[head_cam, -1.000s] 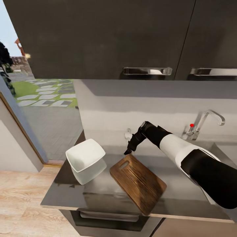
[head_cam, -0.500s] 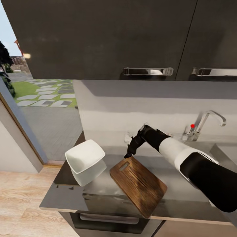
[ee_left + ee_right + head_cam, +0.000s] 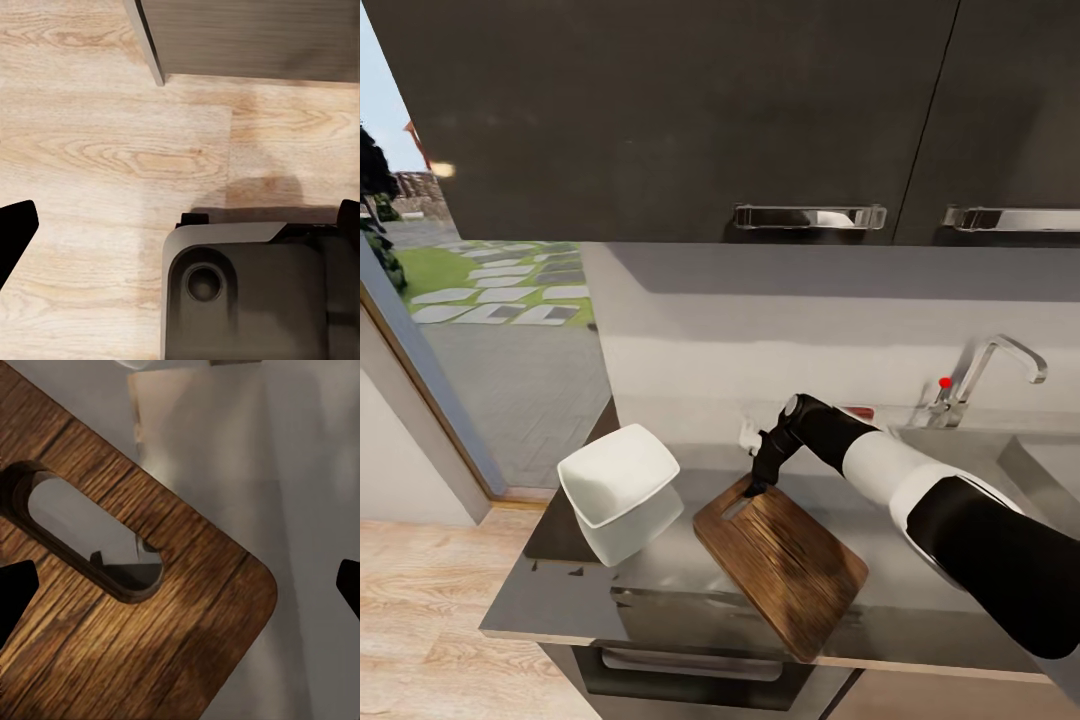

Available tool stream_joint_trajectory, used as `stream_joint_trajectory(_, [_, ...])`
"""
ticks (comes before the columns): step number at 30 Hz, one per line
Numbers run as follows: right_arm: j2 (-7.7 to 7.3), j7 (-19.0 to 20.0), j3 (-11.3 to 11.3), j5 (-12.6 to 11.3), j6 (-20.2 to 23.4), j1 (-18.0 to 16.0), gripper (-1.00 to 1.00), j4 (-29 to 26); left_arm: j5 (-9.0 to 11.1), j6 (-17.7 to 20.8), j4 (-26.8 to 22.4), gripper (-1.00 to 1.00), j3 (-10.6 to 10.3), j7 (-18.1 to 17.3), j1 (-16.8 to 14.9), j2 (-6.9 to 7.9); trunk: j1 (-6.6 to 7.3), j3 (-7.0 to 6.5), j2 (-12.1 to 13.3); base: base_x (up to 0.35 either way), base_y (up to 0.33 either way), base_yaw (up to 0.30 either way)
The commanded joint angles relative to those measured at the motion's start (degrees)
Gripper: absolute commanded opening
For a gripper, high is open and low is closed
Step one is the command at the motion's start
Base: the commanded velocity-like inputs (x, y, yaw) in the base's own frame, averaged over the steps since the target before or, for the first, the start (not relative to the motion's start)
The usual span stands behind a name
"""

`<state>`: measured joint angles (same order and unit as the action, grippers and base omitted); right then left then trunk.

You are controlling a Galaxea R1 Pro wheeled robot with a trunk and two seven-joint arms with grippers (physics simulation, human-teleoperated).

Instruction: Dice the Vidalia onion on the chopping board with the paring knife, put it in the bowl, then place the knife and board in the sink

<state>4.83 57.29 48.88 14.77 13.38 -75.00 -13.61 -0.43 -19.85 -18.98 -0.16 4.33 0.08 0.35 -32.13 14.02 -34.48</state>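
At the left, on the grey countertop (image 3: pixel 560 590), stands the white bowl (image 3: pixel 618 472), tilted a little and with nothing in it that we can see. Just to its right lies the chopping board (image 3: pixel 785 560), placed diagonally, with its handle slot at the far end and one near corner reaching the counter edge. Our right gripper (image 3: pixel 757 485) is directly above that slot end; in the right wrist view the board (image 3: pixel 112 607) is very close below, and the two dark fingertips (image 3: pixel 15 596) stand wide apart at both sides of the picture, holding nothing. Further right we see the tap (image 3: pixel 985 375) with its red knob and the sink (image 3: pixel 1010 455); a small red-brown thing (image 3: pixel 857 412) lies at the far side of the counter, maybe the paring knife. The onion we cannot find. We judge the step is to take the board by its handle end. To do it well, we should lower slowly, put one finger through or beside the slot, and close only when the edge is between the fingers. The left gripper (image 3: pixel 180 217) hangs over the wooden floor (image 3: pixel 90 135), open wide
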Motion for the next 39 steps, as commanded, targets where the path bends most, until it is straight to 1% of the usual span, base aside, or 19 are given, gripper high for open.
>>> stream_joint_trajectory(1, [0.03, 0.28, -0.29, 0.39, 0.48, 0.00, 1.00, -0.10, -0.07, -0.10, -0.06, 1.00, -0.06, 0.17, 0.01, 0.00, -0.02, 0.08, -0.07, 0.000, 0.000, 0.000])
stream_joint_trajectory(21, [0.35, 0.27, -0.28, 0.43, 0.34, 0.10, 1.00, -0.10, -0.05, -0.10, -0.02, 1.00, -0.10, 0.16, 0.01, 0.00, -0.02, 0.15, -0.07, 0.000, 0.000, 0.000])
stream_joint_trajectory(39, [0.36, 0.19, -0.28, 0.44, 0.42, 0.10, 1.00, -0.10, -0.09, -0.10, -0.01, 1.00, -0.10, 0.16, 0.01, 0.00, -0.02, 1.32, -0.07, 0.000, 0.000, 0.000])
